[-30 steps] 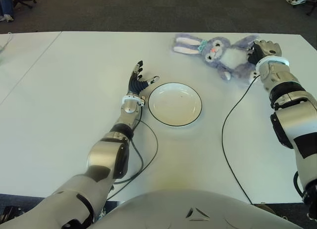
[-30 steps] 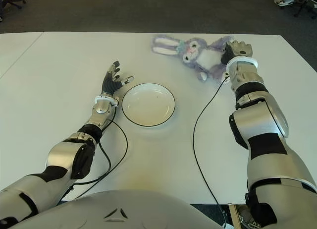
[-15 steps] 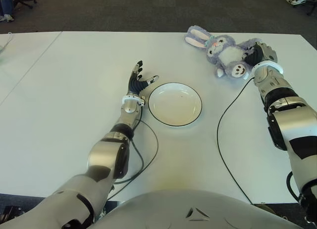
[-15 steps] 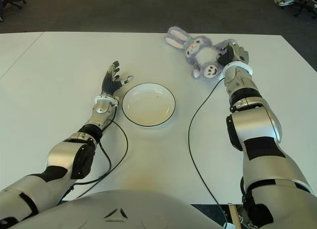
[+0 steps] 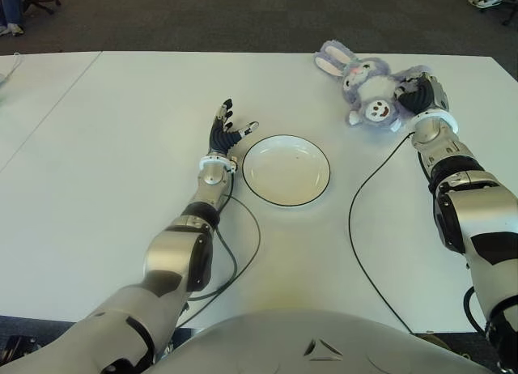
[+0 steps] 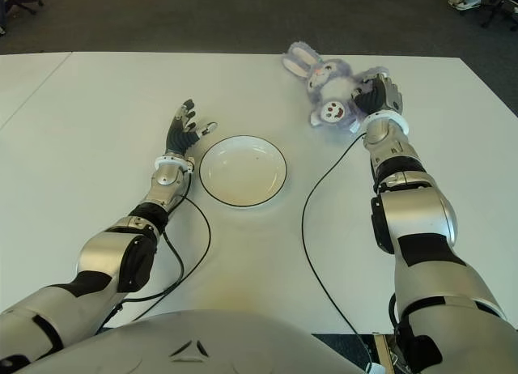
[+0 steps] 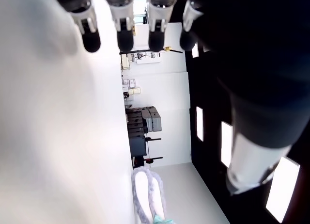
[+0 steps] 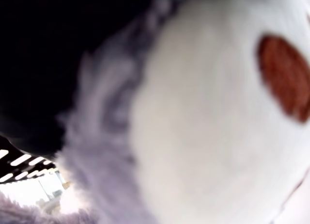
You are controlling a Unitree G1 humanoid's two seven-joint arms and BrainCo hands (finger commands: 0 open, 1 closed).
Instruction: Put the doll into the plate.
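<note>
The right hand (image 5: 414, 96) is gripping the doll (image 5: 366, 83) — a purple plush rabbit — at the far right part of the table (image 5: 105, 188), its fingers closed around the soft body. The plate (image 5: 286, 170) is lying empty near the middle, well apart from the doll. The carrying step is in hand, I think. The next move is calling for bringing the doll over the plate and opening the fingers there. The left hand (image 5: 223, 133) is showing just beside the plate on its left, fingers spread — holding nothing.
</note>
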